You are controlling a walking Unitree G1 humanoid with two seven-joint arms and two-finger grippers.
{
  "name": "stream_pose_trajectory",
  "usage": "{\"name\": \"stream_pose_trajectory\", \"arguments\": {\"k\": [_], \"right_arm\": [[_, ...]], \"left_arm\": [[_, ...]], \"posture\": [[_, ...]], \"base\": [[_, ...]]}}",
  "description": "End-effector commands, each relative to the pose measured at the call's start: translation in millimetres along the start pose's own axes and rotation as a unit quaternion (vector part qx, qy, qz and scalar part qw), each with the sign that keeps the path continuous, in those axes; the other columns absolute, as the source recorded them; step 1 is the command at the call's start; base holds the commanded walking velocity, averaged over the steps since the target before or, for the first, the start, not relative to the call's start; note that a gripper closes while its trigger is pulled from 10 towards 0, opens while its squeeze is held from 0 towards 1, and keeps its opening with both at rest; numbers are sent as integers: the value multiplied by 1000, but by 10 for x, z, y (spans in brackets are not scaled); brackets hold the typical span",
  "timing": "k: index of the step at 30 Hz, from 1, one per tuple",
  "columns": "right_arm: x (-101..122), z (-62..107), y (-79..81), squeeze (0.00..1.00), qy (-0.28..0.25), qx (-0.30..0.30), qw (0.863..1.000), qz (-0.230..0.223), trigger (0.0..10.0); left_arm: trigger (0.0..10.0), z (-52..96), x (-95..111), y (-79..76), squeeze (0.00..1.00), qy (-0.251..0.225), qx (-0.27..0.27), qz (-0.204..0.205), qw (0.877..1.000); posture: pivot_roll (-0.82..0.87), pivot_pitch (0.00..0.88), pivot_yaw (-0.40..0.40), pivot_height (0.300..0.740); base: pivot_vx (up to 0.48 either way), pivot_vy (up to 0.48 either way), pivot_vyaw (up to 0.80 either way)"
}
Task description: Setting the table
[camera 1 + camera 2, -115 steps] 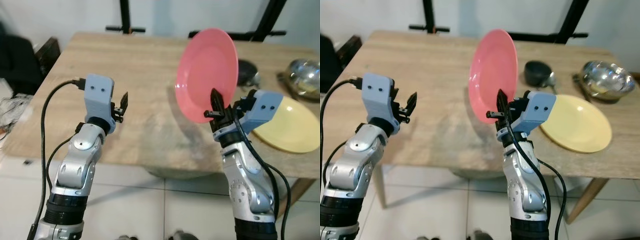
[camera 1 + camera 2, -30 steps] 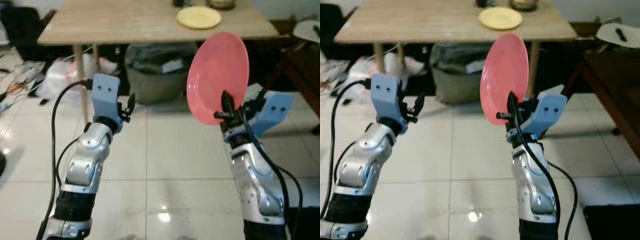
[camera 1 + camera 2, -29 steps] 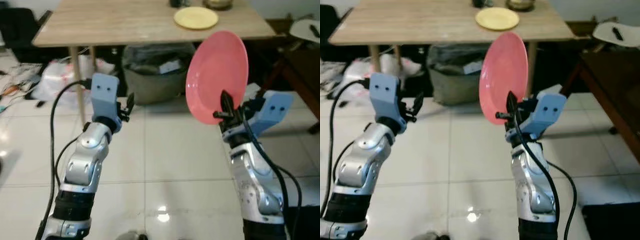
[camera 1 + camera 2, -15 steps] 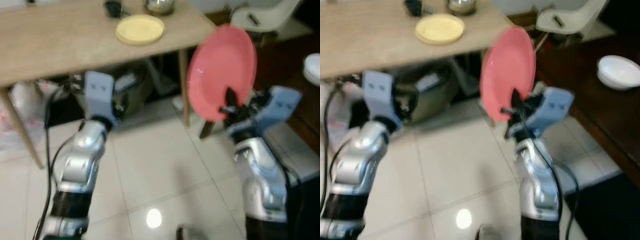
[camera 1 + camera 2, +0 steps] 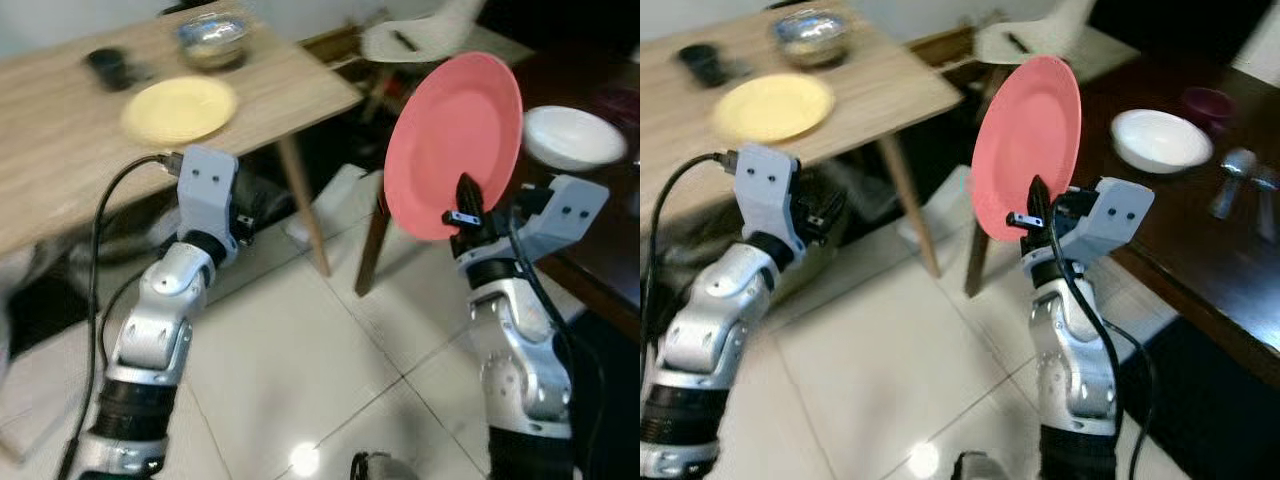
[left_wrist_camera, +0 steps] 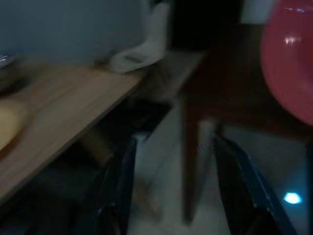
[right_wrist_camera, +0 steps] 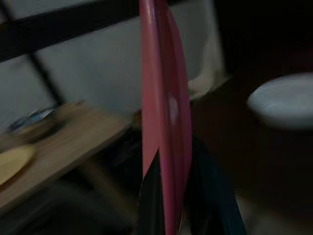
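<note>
Right gripper [image 5: 463, 210] is clamped on the lower rim of the pink plate [image 5: 455, 140], one black finger on each face. Plate stands on edge, nearly vertical, held in the air above the tiled floor [image 5: 290, 370], face turned toward the robot's left. In the right wrist view the pink plate [image 7: 161, 112] reads edge-on between the two fingers [image 7: 151, 196].

Left gripper [image 5: 245, 215] is raised at about 9 o'clock of the plate, well apart from it, holding nothing. Left wrist view shows its two fingers [image 6: 120, 181] spread apart with a clear gap between them; the pink plate [image 6: 288, 63] sits at the frame edge there.

Light wooden worktop [image 5: 60, 170] is at 10–11 o'clock in the head views. On it: a yellow plate [image 5: 180, 108] lying flat, a metal bowl [image 5: 212, 35] beyond it near the far edge, and a small dark item [image 5: 108, 66] beside the bowl, too blurred to identify.

Dark wooden worktop [image 5: 1200, 230] is at 2–3 o'clock. It carries a white bowl [image 5: 1160, 140], a dark reddish cup [image 5: 1208, 100] behind it, and a metal object [image 5: 1230, 170] near the right edge; cannot tell what that is.

A white chair [image 5: 420, 35] stands at 12–1 o'clock, between the two worktops, behind the plate.

Head and wrist frames are motion-blurred.
</note>
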State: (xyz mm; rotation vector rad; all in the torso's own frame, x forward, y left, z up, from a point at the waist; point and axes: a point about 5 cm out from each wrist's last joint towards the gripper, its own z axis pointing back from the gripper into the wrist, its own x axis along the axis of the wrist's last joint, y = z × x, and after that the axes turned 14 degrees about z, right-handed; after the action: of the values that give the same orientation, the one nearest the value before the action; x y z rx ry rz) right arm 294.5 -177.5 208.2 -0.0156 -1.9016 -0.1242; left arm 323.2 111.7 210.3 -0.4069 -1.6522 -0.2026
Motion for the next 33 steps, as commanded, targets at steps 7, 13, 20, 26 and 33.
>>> {"name": "stream_pose_trajectory", "arguments": {"k": [7,13,20,26,33], "right_arm": [[-11,-1,42,0,-1,4,1000,-5,10000],[-11,2,14,0,0,-3,1000,-1,10000],[-13,5,-5,0,0,-11,1000,1,10000],[4,15,-40,0,-3,-20,1000,5,10000],[23,18,-82,0,-7,-29,999,11,10000]], "left_arm": [[10000,23,-35,21,51,6,-15,2,1000],[10000,20,-39,-18,59,7,-30,5,1000],[10000,9,-46,-44,59,7,-41,6,999],[10000,-19,-50,-87,59,7,-56,9,998],[10000,-50,-40,-130,59,5,-69,10,998]], "posture": [[-138,26,103,740],[-144,25,105,740],[-155,25,113,740],[-163,26,116,740],[-171,27,121,740]], "base": [[432,0,-795],[392,0,-781],[392,0,-781],[391,0,-781],[390,0,-781]]}}
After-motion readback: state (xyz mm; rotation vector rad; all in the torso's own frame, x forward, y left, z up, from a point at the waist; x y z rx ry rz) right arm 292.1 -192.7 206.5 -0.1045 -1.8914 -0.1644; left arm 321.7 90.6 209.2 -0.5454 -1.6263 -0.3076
